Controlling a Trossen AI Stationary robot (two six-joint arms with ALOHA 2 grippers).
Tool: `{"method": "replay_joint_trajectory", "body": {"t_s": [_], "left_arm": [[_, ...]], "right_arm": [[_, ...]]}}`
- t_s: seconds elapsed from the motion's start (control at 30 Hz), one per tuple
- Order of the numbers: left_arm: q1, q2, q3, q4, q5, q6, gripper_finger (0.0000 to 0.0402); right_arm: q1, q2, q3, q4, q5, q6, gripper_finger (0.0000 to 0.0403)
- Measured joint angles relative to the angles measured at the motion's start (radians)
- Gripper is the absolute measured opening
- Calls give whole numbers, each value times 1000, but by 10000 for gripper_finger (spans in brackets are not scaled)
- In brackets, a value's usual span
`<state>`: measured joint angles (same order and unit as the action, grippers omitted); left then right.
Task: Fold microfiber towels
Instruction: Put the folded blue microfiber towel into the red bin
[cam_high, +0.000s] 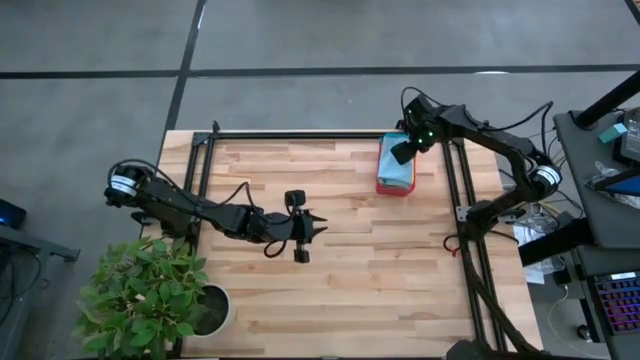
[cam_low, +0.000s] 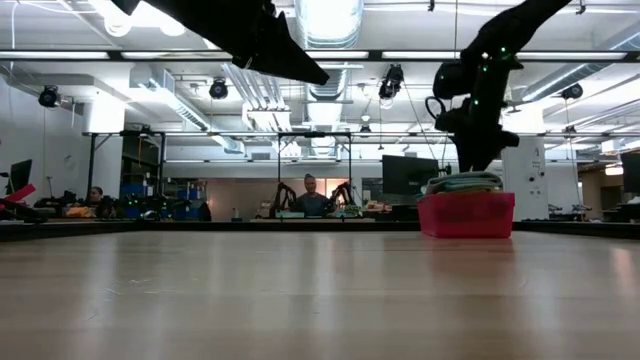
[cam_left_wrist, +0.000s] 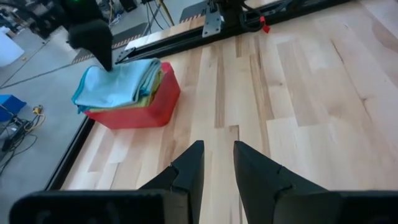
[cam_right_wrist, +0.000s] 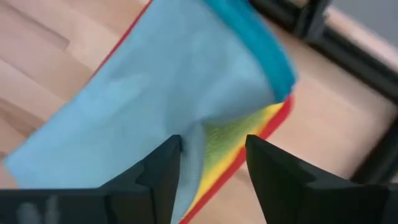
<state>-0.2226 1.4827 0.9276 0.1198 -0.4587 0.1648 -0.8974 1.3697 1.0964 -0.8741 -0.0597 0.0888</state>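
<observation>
A stack of folded microfiber towels, light blue on top (cam_right_wrist: 168, 74) with yellow and lime green layers (cam_right_wrist: 231, 142) beneath, lies in the pink-red tray (cam_high: 381, 166) at the table's far right. It also shows in the left wrist view (cam_left_wrist: 118, 84) and the low view (cam_low: 462, 183). My right gripper (cam_right_wrist: 211, 146) is open just above the stack's edge, one finger on either side of a raised fold of the top towel. My left gripper (cam_left_wrist: 217, 149) hovers over bare wood at the table's middle (cam_high: 318, 224), its fingers a narrow gap apart and empty. My right gripper comes at the light blue top towel from above, pointing down, its fingers (cam_right_wrist: 165, 165) standing astride a raised fold near the stack's edge (cam_right_wrist: 198, 134). I cannot tell whether the fingers touch the cloth. The stack rests in the tray.
Black frame rails run along the table's far edge (cam_high: 300, 135) and right side (cam_high: 465, 200). A potted plant (cam_high: 150, 290) stands at the near left corner. Bare wood (cam_high: 380, 270) lies between the arms. A person (cam_low: 313, 195) sits in the room beyond.
</observation>
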Motion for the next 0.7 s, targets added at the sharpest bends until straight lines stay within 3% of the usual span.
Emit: {"method": "replay_joint_trajectory", "body": {"t_s": [0.17, 0.3, 0.53, 0.7], "left_arm": [[0, 0, 0, -4, 0, 0, 73], [0, 0, 0, -5, 0, 0, 73], [0, 0, 0, -6, 0, 0, 73], [0, 0, 0, -6, 0, 0, 73]], "right_arm": [[0, -1, 71, -22, 77, 17, 162], [3, -1, 72, 24, 87, 23, 121], [44, -1, -59, 159, 86, 16, 24], [41, 1, -158, 257, 90, -22, 9]]}}
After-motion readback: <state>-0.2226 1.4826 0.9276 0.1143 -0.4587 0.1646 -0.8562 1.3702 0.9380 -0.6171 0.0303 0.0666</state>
